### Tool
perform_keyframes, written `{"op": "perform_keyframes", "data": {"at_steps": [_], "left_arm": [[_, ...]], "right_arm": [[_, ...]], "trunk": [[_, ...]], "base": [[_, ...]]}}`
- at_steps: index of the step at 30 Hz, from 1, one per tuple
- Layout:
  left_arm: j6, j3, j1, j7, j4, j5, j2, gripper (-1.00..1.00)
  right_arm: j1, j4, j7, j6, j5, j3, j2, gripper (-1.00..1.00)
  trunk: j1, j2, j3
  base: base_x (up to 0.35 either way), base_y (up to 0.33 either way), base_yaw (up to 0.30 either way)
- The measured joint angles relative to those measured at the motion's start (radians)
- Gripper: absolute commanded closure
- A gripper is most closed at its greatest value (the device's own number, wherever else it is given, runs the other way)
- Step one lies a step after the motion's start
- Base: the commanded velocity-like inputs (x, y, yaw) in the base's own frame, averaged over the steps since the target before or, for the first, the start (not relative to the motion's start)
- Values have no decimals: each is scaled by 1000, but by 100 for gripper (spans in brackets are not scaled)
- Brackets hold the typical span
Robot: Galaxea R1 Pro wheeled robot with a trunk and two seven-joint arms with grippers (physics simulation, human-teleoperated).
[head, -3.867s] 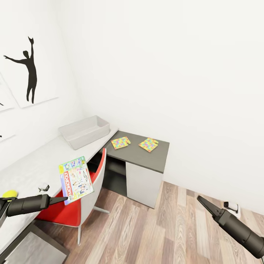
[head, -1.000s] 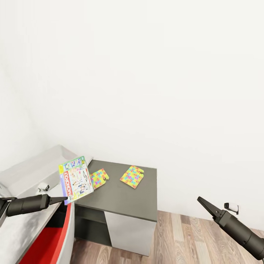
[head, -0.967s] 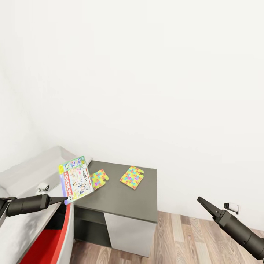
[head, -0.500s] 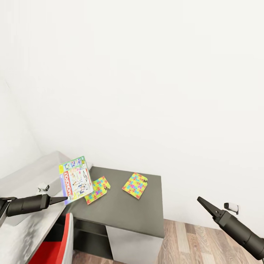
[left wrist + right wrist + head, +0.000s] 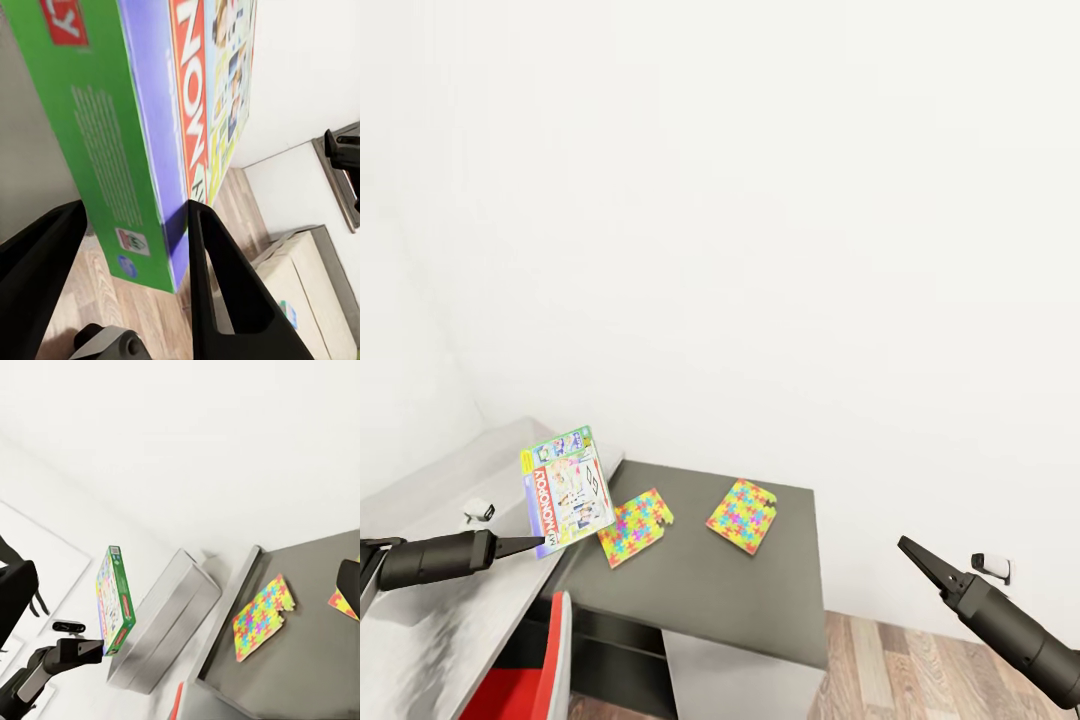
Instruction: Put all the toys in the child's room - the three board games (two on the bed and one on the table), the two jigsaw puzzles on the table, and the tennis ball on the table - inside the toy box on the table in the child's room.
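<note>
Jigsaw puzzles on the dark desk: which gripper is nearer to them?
Left. The left gripper, holding the board game, is just beside the jigsaw puzzles; the right gripper hangs farther off, past the table.

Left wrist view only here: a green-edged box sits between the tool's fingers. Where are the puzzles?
Observer: The two jigsaw puzzles lie flat on the dark grey part of the table, apart from each other.
Operator: And the toy box?
Observer: The right wrist view shows the toy box on the light grey top, near the held board game.
Operator: Is the right tool busy?
Observer: No, the right tool holds nothing and is in the air off the table's end.
</note>
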Motion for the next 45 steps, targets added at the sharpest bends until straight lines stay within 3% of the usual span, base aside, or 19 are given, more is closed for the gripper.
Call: {"op": "perform_keyframes", "data": {"at_steps": [45], "left_arm": [[0, 1, 0, 0, 0, 0, 0, 100]], "right_arm": [[0, 0, 0, 1, 0, 0, -1, -100]], "trunk": [[0, 0, 28]], "base": [[39, 27, 14]]}}
